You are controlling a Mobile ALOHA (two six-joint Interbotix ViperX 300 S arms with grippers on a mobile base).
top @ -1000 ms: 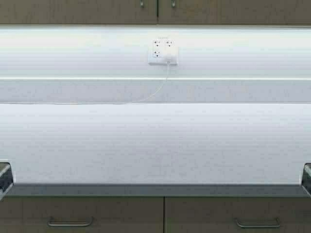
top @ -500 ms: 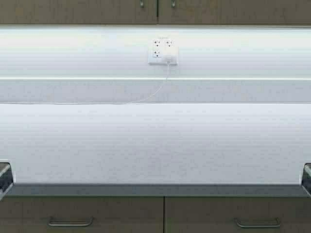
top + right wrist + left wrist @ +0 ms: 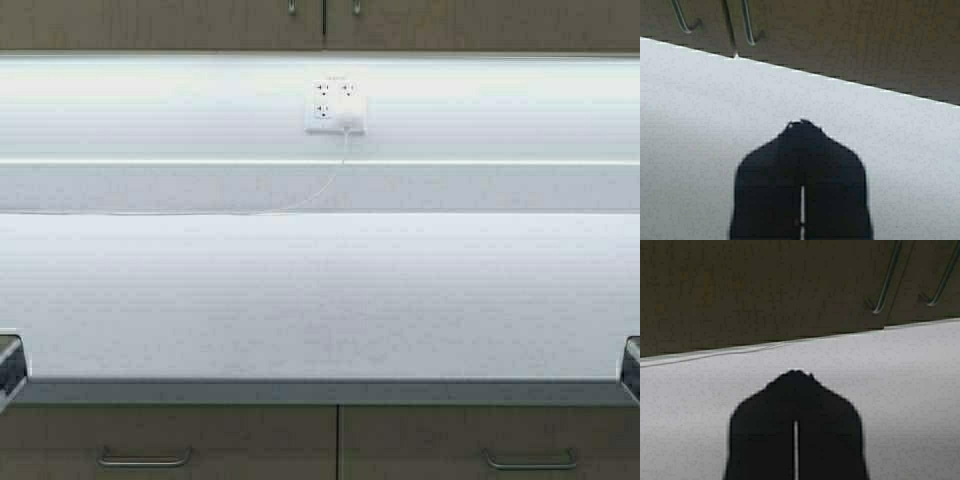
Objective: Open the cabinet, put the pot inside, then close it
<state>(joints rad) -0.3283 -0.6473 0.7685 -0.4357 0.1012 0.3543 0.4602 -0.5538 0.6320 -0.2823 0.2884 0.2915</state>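
The cabinet (image 3: 200,25) is a dark grey-brown wall cabinet along the top of the high view. Both doors are shut, and their slim metal handles (image 3: 292,6) hang near the middle seam. It also shows in the left wrist view (image 3: 765,290) and the right wrist view (image 3: 850,40). The pot is out of view. My left gripper (image 3: 796,374) is shut and empty, low at the left edge of the high view (image 3: 8,365). My right gripper (image 3: 801,123) is shut and empty, low at the right edge of the high view (image 3: 632,365). Both point at the white wall below the cabinet.
A white countertop (image 3: 320,300) spans the view, with a white backsplash behind it. A wall outlet (image 3: 336,107) holds a white plug, and its thin cable (image 3: 320,190) trails left along the counter's back. Base drawers (image 3: 230,440) with horizontal handles lie below the counter's front edge.
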